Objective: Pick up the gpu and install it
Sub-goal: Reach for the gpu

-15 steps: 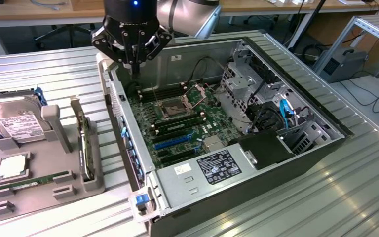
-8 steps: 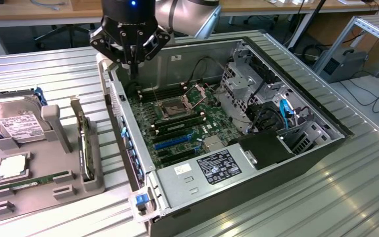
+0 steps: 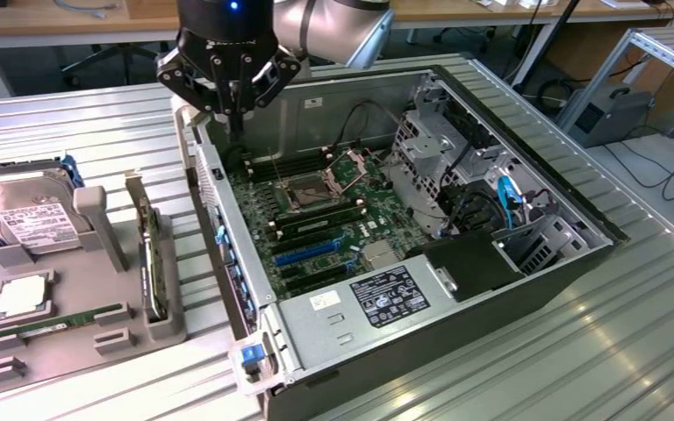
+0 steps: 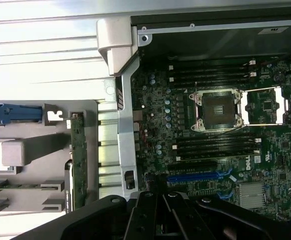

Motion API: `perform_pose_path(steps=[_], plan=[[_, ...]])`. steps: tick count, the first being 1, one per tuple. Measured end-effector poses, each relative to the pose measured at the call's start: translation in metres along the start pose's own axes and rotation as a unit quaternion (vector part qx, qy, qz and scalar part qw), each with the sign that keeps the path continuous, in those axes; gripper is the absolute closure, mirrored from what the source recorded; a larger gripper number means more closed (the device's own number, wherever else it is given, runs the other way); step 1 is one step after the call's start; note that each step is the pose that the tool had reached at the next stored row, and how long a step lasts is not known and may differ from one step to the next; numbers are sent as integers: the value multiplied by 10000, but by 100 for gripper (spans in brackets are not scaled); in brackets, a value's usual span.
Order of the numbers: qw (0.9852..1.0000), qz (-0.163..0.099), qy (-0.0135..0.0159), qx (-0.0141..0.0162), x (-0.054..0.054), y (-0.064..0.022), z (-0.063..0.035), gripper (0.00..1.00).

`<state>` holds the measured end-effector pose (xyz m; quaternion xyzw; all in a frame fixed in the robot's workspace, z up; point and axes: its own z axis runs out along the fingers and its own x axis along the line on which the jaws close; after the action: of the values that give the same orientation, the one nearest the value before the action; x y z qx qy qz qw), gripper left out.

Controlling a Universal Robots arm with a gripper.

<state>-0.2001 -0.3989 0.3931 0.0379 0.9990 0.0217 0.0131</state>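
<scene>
My fingers (image 3: 236,121) hang pressed together, gripping nothing, over the rear corner of the open computer case (image 3: 554,167) at the top of the exterior view. The gpu (image 3: 145,254) stands on edge in the grey holder (image 3: 80,355) on the desk (image 3: 91,132) at the exterior view's left, well apart from me and not yet picked. Beside it in the same holder lean the hard drive (image 3: 27,215) and, lying low, the green memory stick (image 3: 50,329).

The pick, as I judge it, wants fingers spread wide before they reach the card, a grip across the bare upper edge of the board rather than on its parts, and a straight lift so that it clears the holder's uprights without tilting.

On the motherboard (image 4: 210,150), near the blue slot (image 4: 200,176), a white mark appears to read DELL. The hard drive's white label and the sticker on the power supply (image 3: 390,298) carry print too small to make out.
</scene>
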Motion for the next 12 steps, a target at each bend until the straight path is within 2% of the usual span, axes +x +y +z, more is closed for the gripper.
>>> perform_pose_path(steps=[12], plan=[[10000, 0, 0, 0, 72, -5, -2, 89]])
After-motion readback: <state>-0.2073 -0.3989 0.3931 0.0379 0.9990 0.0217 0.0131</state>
